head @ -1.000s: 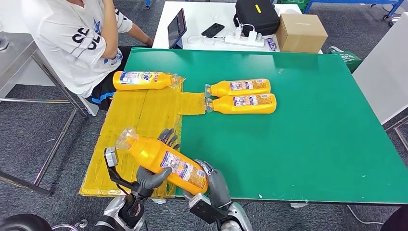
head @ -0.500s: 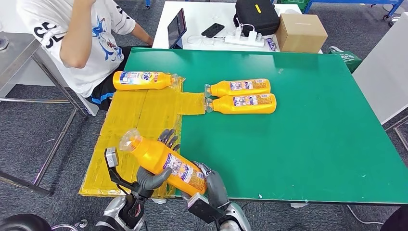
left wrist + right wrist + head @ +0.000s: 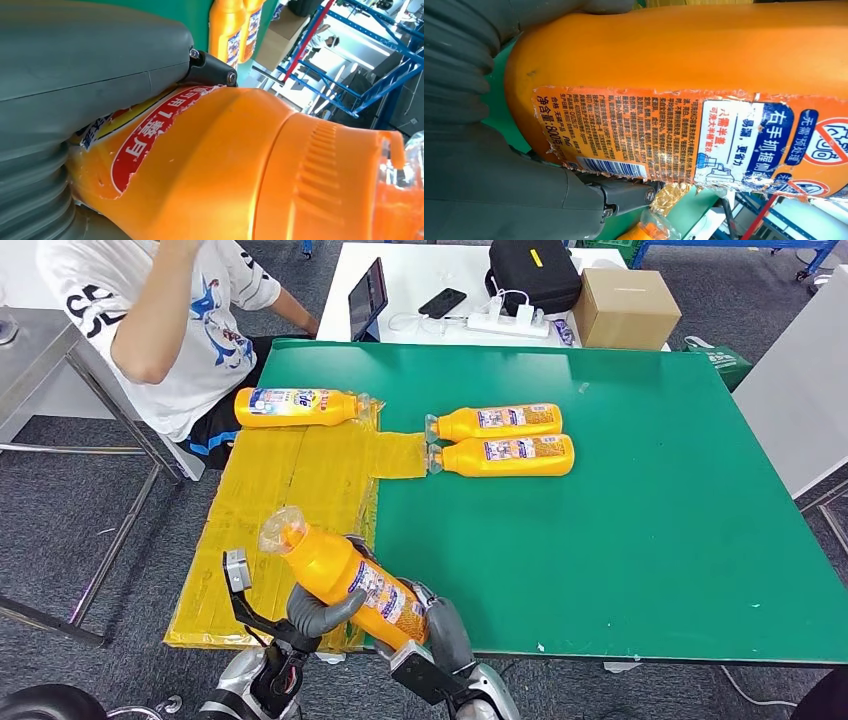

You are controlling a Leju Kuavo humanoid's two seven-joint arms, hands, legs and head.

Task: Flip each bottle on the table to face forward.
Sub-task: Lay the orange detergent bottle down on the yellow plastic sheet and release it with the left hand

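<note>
Above the table edge (image 3: 600, 652), both robot hands grip one bottle (image 3: 345, 575).

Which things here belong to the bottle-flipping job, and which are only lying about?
Job:
- held bottle, gripped by left robot hand and right robot hand
- bottle on the yellow mat
- two bottles side by side

Lying about:
- cardboard box
- black bag
- phone
- tablet

Orange bottle (image 3: 684, 65), close up, back label with barcode and small print facing the camera; held against the right robot hand (image 3: 499, 165); green desk (image 3: 504, 120) behind.
</note>
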